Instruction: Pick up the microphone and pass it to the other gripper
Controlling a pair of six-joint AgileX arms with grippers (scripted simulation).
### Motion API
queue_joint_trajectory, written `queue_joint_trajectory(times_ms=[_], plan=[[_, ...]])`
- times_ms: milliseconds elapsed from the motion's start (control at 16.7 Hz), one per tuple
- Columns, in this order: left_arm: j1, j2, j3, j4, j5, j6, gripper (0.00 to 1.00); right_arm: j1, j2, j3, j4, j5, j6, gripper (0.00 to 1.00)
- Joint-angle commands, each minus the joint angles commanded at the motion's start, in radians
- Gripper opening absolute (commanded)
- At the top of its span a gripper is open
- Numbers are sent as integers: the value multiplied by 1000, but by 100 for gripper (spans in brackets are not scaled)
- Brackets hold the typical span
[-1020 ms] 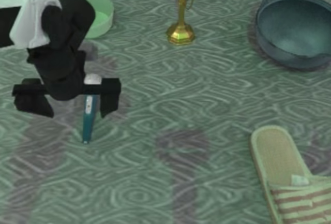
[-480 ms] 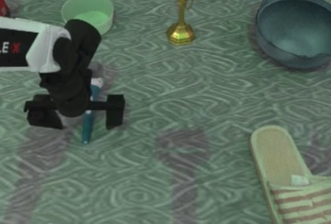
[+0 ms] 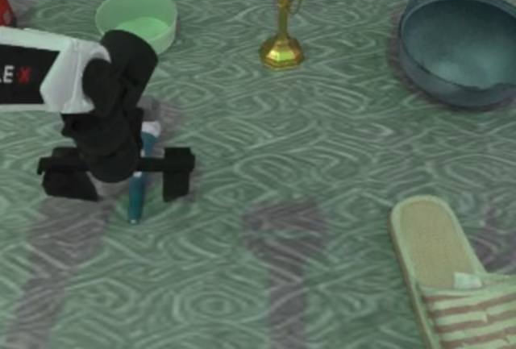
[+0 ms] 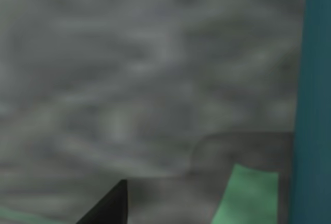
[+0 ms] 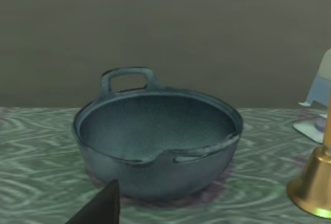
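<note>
Green swirl-patterned cloth covers the table (image 3: pixel 322 164). Near the left side lies the microphone (image 3: pixel 137 196), teal handle toward the front, white head under the left gripper (image 3: pixel 117 173), whose fingers are spread wide astride it. It looks light, rigid and slick, best pinched mid-handle. Farther back stand a green bowl (image 3: pixel 137 17), gold stand (image 3: pixel 282 47) and dark pot (image 3: pixel 459 47); my right arm is parked out of sight.

1 mic (image 3: pixel 137 192); 1 bowl (image 3: pixel 137 17); 1 pot (image 3: pixel 459 43); 1 slipper (image 3: pixel 447 272); 1 stand (image 3: pixel 282 43).
</note>
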Motion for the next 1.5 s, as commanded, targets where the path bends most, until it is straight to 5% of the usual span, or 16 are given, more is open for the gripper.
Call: queue_joint_trajectory(times_ms=[420, 1080, 1500], plan=[[0, 0, 0, 0, 0, 0, 2, 0, 0, 0, 0, 0, 0, 100], [-1, -65, 23, -17, -13, 16, 0, 0, 0, 0, 0, 0, 0, 100], [9, -138, -55, 328, 133, 90, 0, 0, 0, 0, 0, 0, 0, 100]])
